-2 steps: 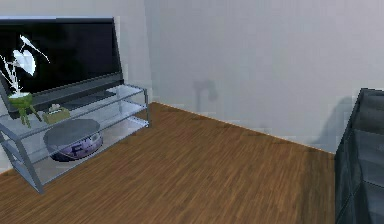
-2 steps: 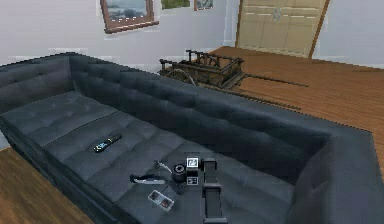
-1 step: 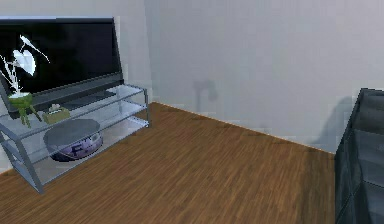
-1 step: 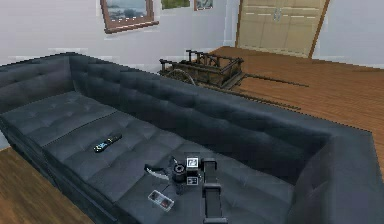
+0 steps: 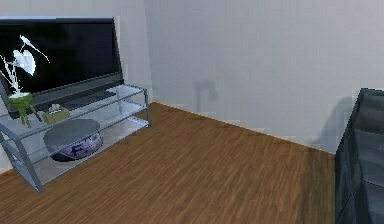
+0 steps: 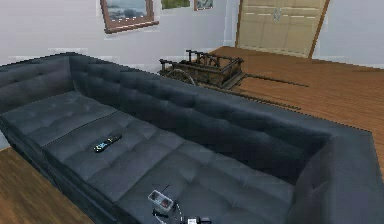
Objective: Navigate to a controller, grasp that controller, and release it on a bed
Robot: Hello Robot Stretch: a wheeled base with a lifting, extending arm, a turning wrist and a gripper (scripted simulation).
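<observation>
The arm side view shows a long dark sofa (image 6: 250,150) with buttoned cushions running across the scene. The controller (image 6: 107,144), a slim dark bar with pale buttons, lies flat on a seat cushion at about eight o'clock. It is well apart from the gripper (image 6: 162,201), which peeks up at six o'clock beside two small white squares. We cannot tell how the jaws stand, nor whether they hold anything.

We judge the controller to be light, stiff, smooth plastic. It may slide, or press a little into the soft cushion. Taking hold across its narrow middle looks safest.

Beyond the sofa back, a wooden cart (image 6: 203,69) stands at twelve o'clock on a wood floor (image 6: 330,85). A pale double door (image 6: 285,25) is at one o'clock and a framed picture (image 6: 127,12) at eleven.

In the forward view, a television (image 5: 60,55) sits on a glass stand (image 5: 120,97) at nine o'clock, with a potted plant (image 5: 20,100) beside it, against a white wall (image 5: 260,50).
</observation>
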